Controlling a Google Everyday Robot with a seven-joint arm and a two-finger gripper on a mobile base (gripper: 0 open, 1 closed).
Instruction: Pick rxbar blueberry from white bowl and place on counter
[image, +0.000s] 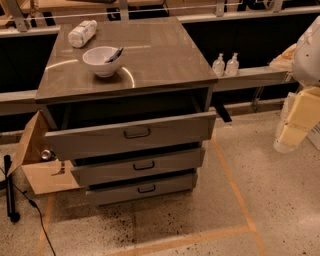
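On counter (165, 55), rxbar blueberry (114, 55) inside white bowl (96, 63); hand (292, 131) at right edge, grip unclear.

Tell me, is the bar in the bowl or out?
In. The bar leans inside the bowl, one end over its rim. The gripper is partly in view; the arm shows at far right.

On counter (165, 55), rxbar blueberry (115, 54) in white bowl (101, 68) (bottle (82, 33) behind), gripper (294, 122) far right.
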